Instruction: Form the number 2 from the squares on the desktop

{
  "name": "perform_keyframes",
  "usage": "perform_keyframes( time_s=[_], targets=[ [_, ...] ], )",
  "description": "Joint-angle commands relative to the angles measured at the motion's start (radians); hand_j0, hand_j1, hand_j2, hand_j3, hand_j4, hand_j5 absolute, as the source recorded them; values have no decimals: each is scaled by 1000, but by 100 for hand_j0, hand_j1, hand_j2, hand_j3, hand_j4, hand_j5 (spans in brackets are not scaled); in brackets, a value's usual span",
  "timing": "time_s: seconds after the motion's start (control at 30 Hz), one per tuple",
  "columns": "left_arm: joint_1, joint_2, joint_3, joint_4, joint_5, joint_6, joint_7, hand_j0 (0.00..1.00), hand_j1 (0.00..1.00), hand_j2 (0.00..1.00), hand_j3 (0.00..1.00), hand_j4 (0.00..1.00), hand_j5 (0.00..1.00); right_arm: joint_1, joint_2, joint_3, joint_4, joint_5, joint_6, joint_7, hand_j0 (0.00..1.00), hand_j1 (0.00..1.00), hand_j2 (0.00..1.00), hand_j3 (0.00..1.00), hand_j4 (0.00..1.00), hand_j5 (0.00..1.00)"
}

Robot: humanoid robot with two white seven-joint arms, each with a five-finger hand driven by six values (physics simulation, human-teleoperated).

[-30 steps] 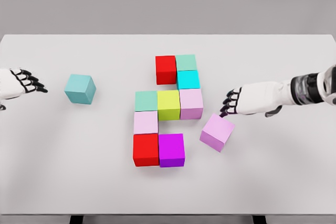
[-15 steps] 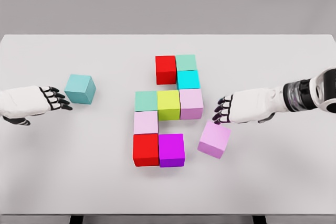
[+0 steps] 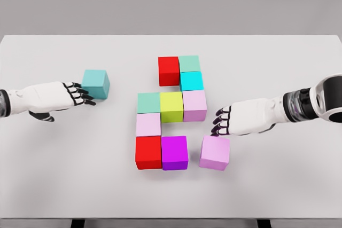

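I'm seeing my left hand (image 3: 72,95) resting with relaxed, empty fingers against the teal cube (image 3: 96,84), left of the block cluster. My right hand (image 3: 231,122), likewise released, is touching the loose pink cube (image 3: 215,152) beside the magenta cube (image 3: 175,152).

There is just one view, from up at the robot's head, looking steeply down and forward across the broad white tabletop (image 3: 64,174). It stands close enough that the table fills the width, its near edge seemingly just inside the bottom, plain grey wall (image 3: 171,1) beyond.
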Motion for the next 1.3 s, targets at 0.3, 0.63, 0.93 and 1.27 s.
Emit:
perform_keyframes(
  time_s=[0.3,0.63,0.93,1.27],
  targets=[
    [-29,-57,1,20,7,1,0,100,100,100,100,100,100,-37,-191,-30,82,-80,1,-12,100,100,100,100,100,100],
    [-66,-109,0,100,2,1,0,100,100,100,100,100,100,-77,-214,149,-21,-70,1,-1,100,100,100,100,100,100],
    [-104,-123,0,193,2,1,-1,100,100,100,100,100,100,-77,-129,151,-26,-71,1,-3,100,100,100,100,100,100],
    [-172,-252,-5,390,-7,1,-29,100,100,100,100,100,100,-75,-96,159,-24,-70,1,-1,100,100,100,100,100,100]
  ],
)
